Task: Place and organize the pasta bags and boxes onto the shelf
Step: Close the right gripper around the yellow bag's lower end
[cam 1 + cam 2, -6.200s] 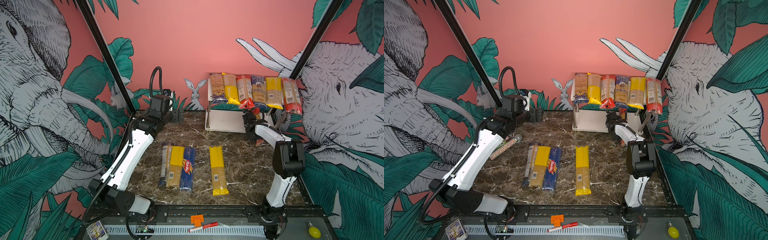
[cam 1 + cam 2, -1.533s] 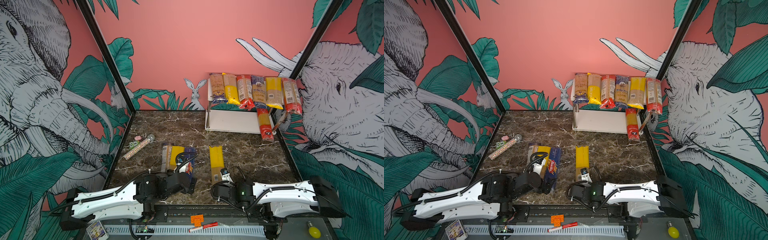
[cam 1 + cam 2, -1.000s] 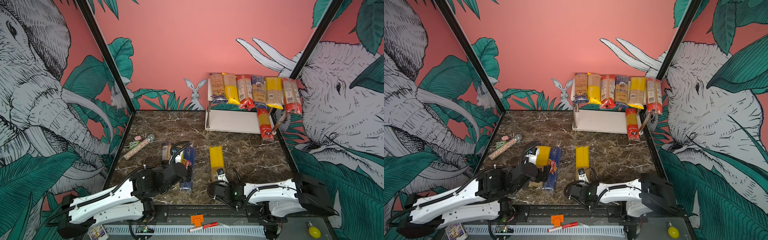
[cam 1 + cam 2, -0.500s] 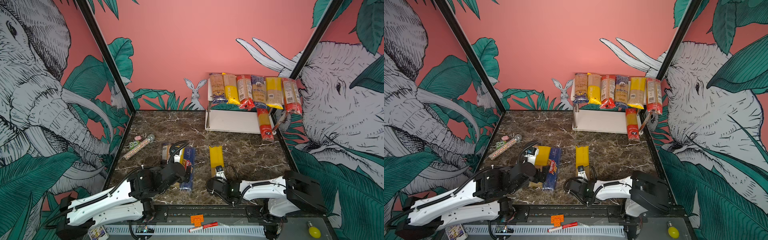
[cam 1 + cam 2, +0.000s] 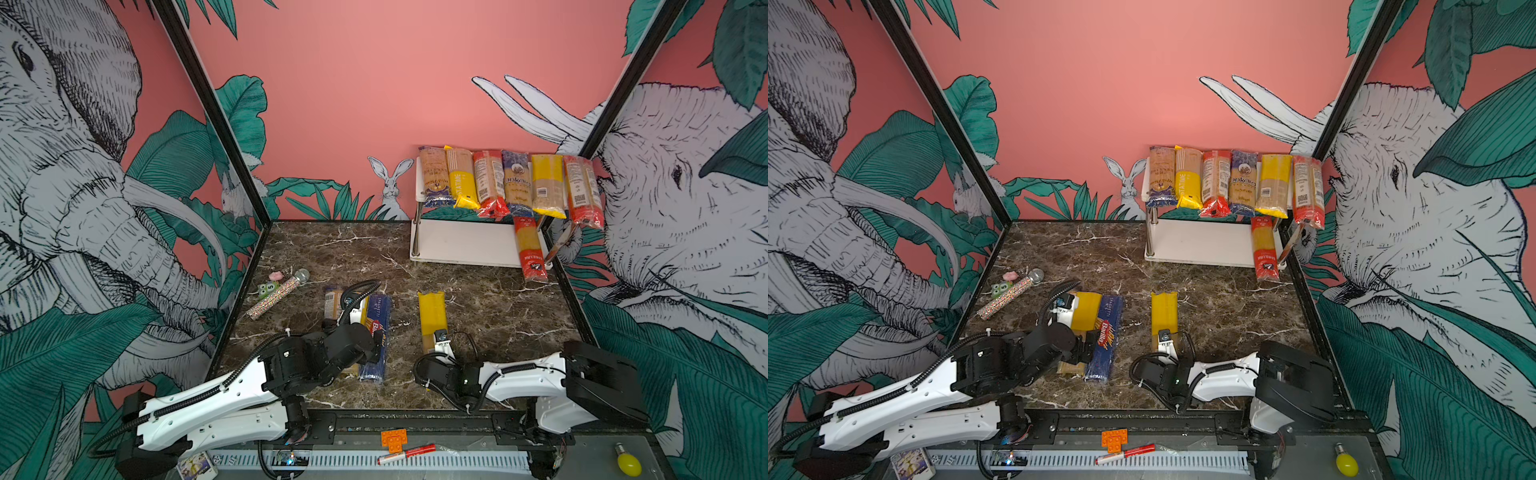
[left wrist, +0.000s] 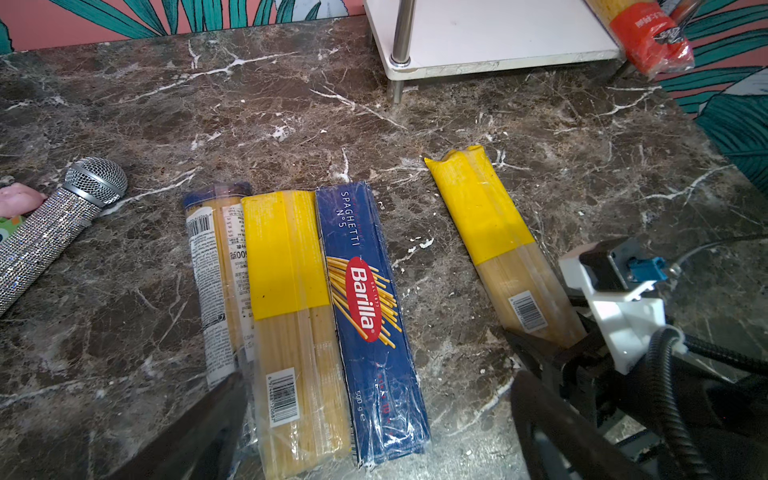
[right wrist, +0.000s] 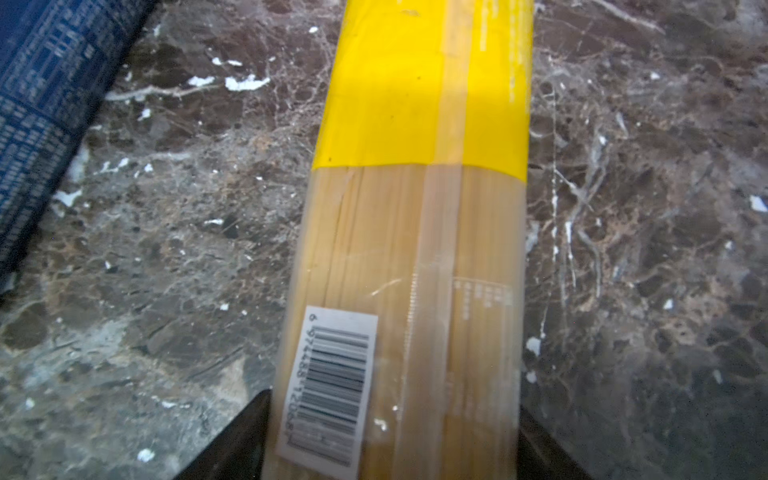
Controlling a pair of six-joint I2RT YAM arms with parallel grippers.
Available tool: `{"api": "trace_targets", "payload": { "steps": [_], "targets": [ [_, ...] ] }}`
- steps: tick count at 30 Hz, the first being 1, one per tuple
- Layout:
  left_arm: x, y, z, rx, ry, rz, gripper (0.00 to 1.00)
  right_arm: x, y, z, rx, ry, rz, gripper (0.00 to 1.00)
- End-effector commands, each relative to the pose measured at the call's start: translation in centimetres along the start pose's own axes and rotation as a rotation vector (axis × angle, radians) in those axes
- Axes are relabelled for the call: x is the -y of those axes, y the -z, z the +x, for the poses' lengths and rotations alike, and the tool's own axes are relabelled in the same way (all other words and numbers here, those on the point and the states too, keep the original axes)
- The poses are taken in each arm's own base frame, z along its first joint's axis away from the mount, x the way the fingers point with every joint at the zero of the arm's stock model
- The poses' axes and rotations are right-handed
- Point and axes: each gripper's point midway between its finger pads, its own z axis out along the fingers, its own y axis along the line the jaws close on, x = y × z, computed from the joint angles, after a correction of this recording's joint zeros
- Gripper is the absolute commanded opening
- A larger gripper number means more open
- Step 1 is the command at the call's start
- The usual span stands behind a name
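Pink walls printed with elephants and leaves close in a dark marble worktop (image 5: 353,249).

My right end effector (image 7: 390,415) is down low at the middle of the front edge. Its fingers (image 7: 241,436) sit against both long sides of a lone yellow-ended spaghetti bag (image 7: 415,208), clamped across the clear end by the barcode. The bag lies flat, running from front to back.

I judge it light and stiff along its length, but the dry strands would snap if bent and the film looks slippery. Held this near one end, the far end may sag or swing. A grip nearer the middle would carry it flatter, and the squeeze should stay gentle.

My left end effector (image 6: 376,382) has its fingers wide apart and holds nothing. It hovers over the near ends of three packs lying side by side, left of the lone bag: a blue box (image 6: 365,299), a yellow bag (image 6: 291,291) and a white-labelled bag (image 6: 216,270). The box should be the firmest to take, across its narrow width.

The shelf (image 5: 465,245) stands in the back right corner. Six packs (image 5: 515,183) fill its top board. A red bag (image 5: 528,245) lies at the right end of the lower board, poking over the front edge. The rest of that board is bare, so I reckon the four packs on the worktop belong there.
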Motion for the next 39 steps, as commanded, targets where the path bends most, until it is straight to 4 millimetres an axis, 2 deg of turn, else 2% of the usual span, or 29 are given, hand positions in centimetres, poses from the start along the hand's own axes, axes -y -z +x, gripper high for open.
{"api": "trace_targets", "payload": {
  "steps": [1, 7, 12, 13, 14, 20, 31, 39],
  "targets": [
    [-0.1, 0.5, -1.0, 0.046, 0.043, 0.008, 1.00, 2.4, -1.1, 7.3, -0.281, 0.023, 0.021, 0.51],
    [0.1, 0.4, -1.7, 0.058, 0.033, 0.001, 0.99, 2.6, -0.8, 7.5, -0.287, 0.017, 0.005, 0.27],
    [0.6, 0.3, -1.8, 0.047, 0.036, 0.010, 0.99, 2.8, -0.2, 6.9, -0.261, -0.011, -0.024, 0.15],
    [0.6, 0.3, -1.7, 0.045, 0.036, 0.014, 0.99, 2.8, 0.0, 6.8, -0.256, -0.016, -0.031, 0.11],
    [0.6, 0.4, -1.7, 0.045, 0.038, 0.018, 0.99, 2.7, 0.2, 6.6, -0.247, -0.023, -0.043, 0.00],
    [0.5, 0.9, -2.2, 0.057, 0.037, 0.027, 0.99, 2.7, 1.6, 4.6, -0.183, -0.056, -0.079, 0.00],
    [2.0, 0.8, -4.0, 0.063, -0.048, 0.023, 0.99, 2.8, 5.9, -1.0, -0.016, -0.086, -0.155, 0.00],
    [2.0, 0.7, -4.7, 0.076, -0.055, 0.019, 0.99, 3.8, 7.7, -3.3, 0.036, -0.100, -0.157, 0.00]
  ]
}}
